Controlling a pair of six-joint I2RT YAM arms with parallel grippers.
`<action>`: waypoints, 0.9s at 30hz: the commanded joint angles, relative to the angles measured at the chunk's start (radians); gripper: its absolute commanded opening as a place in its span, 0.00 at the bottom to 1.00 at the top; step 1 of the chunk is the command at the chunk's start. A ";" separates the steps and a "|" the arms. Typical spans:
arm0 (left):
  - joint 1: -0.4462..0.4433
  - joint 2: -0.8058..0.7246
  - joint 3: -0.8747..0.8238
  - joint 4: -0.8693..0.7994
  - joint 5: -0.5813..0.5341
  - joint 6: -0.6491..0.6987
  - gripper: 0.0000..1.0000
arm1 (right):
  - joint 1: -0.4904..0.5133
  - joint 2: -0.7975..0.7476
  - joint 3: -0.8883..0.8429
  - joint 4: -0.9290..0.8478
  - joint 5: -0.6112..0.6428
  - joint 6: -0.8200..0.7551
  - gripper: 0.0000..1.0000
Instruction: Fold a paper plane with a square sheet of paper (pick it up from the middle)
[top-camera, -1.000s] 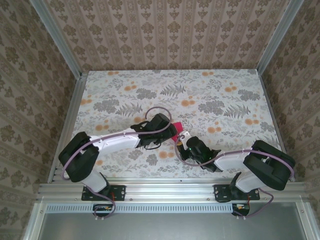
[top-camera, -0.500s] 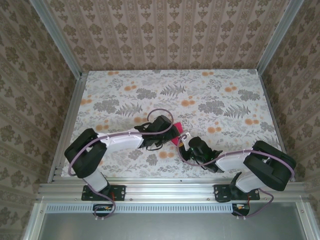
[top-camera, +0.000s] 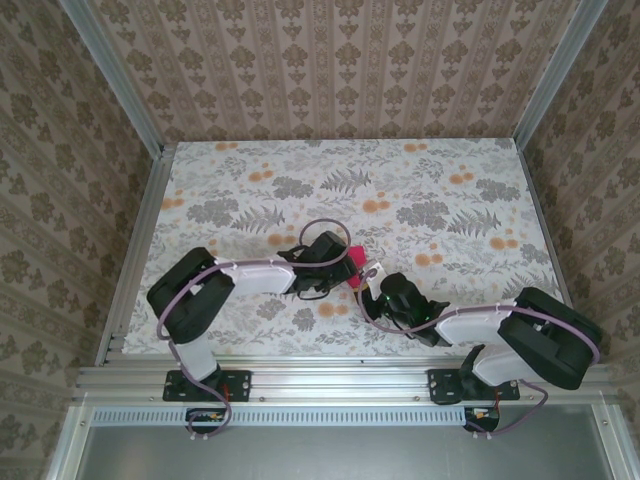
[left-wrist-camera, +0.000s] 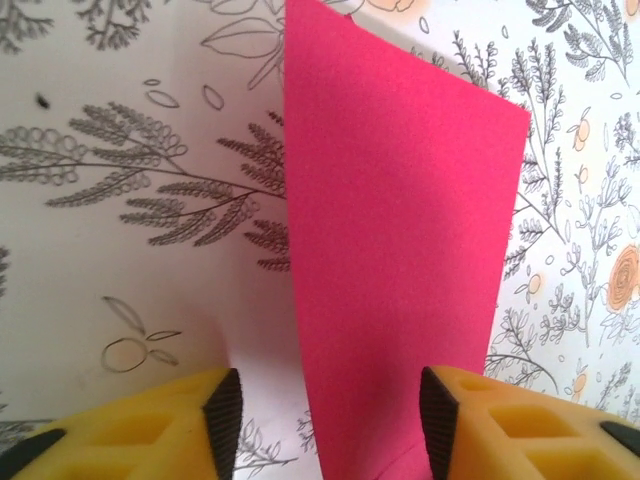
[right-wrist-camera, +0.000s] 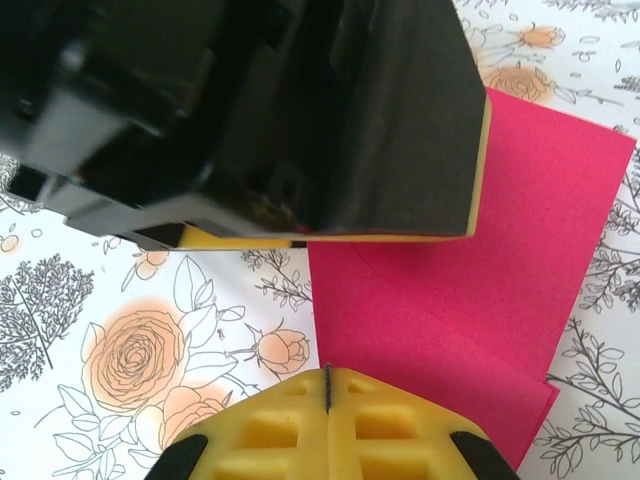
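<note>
We see the square sheet of paper (left-wrist-camera: 400, 250) as plain magenta-pink, matte and unmarked, with straight edges and sharp corners. From the left wrist it reads as a tall strip, narrower than a full square. One long edge throws a soft shadow on the floral table (left-wrist-camera: 130, 250) (that edge seems a little lifted, though we cannot tell how far). From the right wrist the sheet (right-wrist-camera: 480, 260) shows a straight line slanting across its near part. This is either a crease or the edge of a folded-over layer; we cannot tell which.

In the top view the paper (top-camera: 354, 268) lies about midway between the table's left and right edges, nearer the near edge than the far one, with both arms' tips meeting over it.

The left gripper (left-wrist-camera: 330, 425) has its jaws spread, with the near end of the paper between the pads. One pad is just inside the paper's edge, and the other is apart from it with bare table between. The right gripper (right-wrist-camera: 327, 385) has its yellow fingers pressed together, the seam a thin dark line. Its tips are at the paper's near corner; we cannot tell whether any paper is caught between them.
</note>
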 joint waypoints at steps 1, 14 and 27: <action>0.010 0.019 0.032 0.029 0.015 0.005 0.45 | -0.003 -0.020 -0.009 -0.032 0.025 -0.023 0.02; 0.022 0.039 0.062 0.018 0.038 0.015 0.09 | -0.004 -0.128 0.016 -0.208 0.071 -0.020 0.32; 0.036 0.037 0.109 -0.050 0.058 0.029 0.07 | 0.034 -0.225 0.075 -0.374 0.169 -0.187 0.42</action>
